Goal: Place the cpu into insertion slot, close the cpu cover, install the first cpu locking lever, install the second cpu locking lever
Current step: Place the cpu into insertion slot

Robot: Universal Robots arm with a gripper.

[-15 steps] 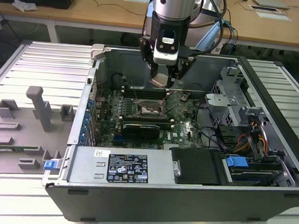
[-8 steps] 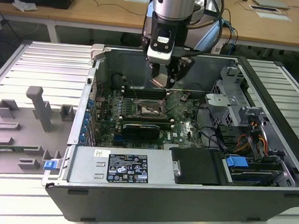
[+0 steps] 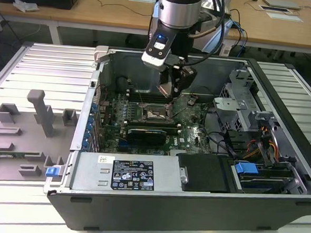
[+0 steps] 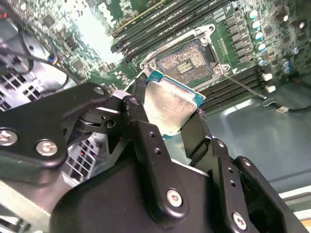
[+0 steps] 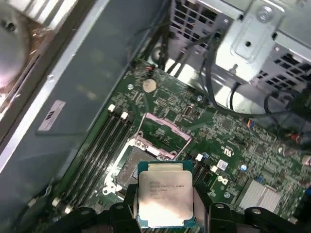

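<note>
Black jaws pinch the cpu (image 5: pixel 165 194) by its edges, silver top facing us, over the open insertion slot (image 5: pixel 127 162). The cpu cover (image 5: pixel 164 137) stands raised on the green motherboard (image 5: pixel 228 131).

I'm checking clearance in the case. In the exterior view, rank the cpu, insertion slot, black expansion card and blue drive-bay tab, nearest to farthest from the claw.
1. cpu, gripped in the claw.
2. insertion slot, just beneath the claw.
3. black expansion card, just past the slot.
4. blue drive-bay tab, far off at the exterior view's right.
</note>
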